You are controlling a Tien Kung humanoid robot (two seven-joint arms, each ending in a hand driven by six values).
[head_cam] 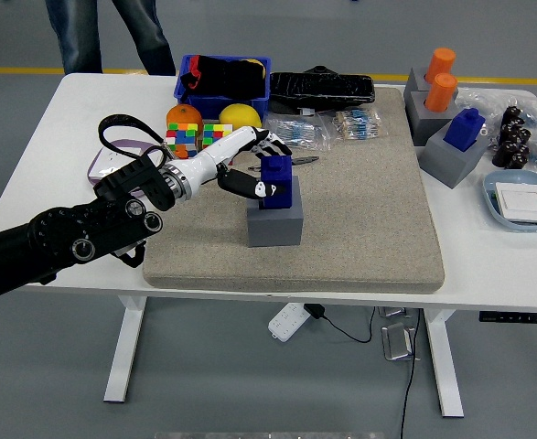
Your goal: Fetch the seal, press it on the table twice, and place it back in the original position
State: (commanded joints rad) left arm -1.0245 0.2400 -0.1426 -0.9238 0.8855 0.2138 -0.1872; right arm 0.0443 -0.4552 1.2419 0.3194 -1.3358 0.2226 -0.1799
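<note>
Left hand [254, 169]: fingers closed around blue seal [274, 176], seal upright, lower end in grey holder [274, 216] on beige mat [359, 210]. Behind hand: two colour cubes [198, 139], orange [184, 116], yellow fruit [238, 115], blue bin [222, 80]. Far right of white bench [58, 137]: second blue seal [466, 128], two orange seals [439, 78], each in grey holder.

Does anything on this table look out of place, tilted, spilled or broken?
Nothing stands out. The blue seal sits upright in its grey holder on the mat, with the left robot hand around it. The other seals at the right stand straight in their holders. Nothing looks spilled or broken.
</note>
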